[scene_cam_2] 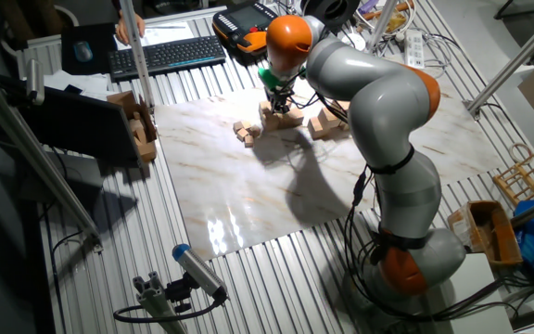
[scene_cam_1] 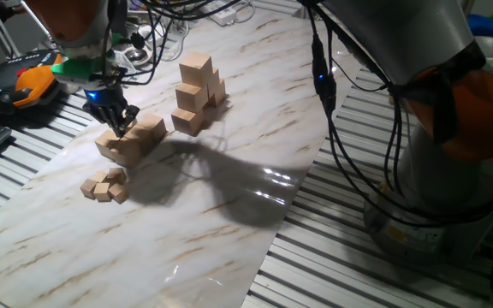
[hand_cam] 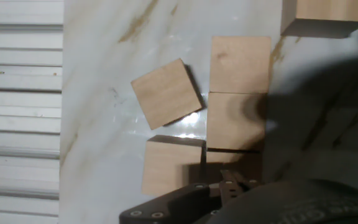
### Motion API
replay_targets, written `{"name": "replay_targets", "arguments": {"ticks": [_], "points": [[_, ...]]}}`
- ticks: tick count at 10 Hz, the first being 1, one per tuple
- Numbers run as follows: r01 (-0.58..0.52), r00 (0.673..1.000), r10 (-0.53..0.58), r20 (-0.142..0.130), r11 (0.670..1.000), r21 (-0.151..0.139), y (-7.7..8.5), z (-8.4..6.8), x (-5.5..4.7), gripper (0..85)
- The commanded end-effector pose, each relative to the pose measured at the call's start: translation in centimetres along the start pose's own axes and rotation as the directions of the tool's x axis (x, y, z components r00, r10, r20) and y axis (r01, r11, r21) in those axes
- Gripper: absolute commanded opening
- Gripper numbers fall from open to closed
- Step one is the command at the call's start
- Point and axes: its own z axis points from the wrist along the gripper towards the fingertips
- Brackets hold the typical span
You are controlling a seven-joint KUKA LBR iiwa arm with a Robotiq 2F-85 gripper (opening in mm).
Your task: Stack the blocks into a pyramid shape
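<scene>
Several loose blocks point(scene_cam_1: 133, 137) lie flat in a cluster at the left of the marble sheet, also seen as blocks point(scene_cam_2: 283, 117). My gripper point(scene_cam_1: 116, 120) hangs right over this cluster, fingertips down at its top. From the hand, a tilted block point(hand_cam: 166, 93) lies left of two blocks point(hand_cam: 238, 93) set edge to edge, with another block point(hand_cam: 173, 168) below. Dark gripper parts point(hand_cam: 222, 196) fill the bottom edge, and nothing shows between them. A stacked pile of blocks point(scene_cam_1: 198, 92) stands further back, about three blocks high, seen also as the pile point(scene_cam_2: 327, 122).
A handful of much smaller wooden cubes point(scene_cam_1: 105, 186) lies in front of the cluster. A keyboard point(scene_cam_2: 167, 54) and an orange device point(scene_cam_1: 34, 81) sit beyond the sheet's left edge. Cables point(scene_cam_1: 332, 103) hang over the right side, and slatted metal surrounds the sheet.
</scene>
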Motion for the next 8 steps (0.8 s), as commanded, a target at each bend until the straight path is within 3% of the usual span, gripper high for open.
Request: {"name": "replay_targets", "arguments": {"ticks": [1, 2, 3, 6, 8], "points": [[-0.021, 1.0, 0.021, 0.022, 1.0, -0.005, 0.0, 0.0, 0.0, 0.0], [-0.048, 0.998, 0.048, 0.032, 0.999, -0.008, 0.0, 0.0, 0.0, 0.0], [-0.07, 0.998, 0.07, 0.0, 0.997, -0.014, 0.1, 0.0, -0.1, 0.0], [-0.074, 0.997, 0.073, -0.039, 0.997, -0.022, 0.9, -0.5, -2.4, 0.0], [-0.096, 0.995, 0.095, -0.02, 0.995, -0.035, 1.5, 0.3, -2.6, 0.0]]}}
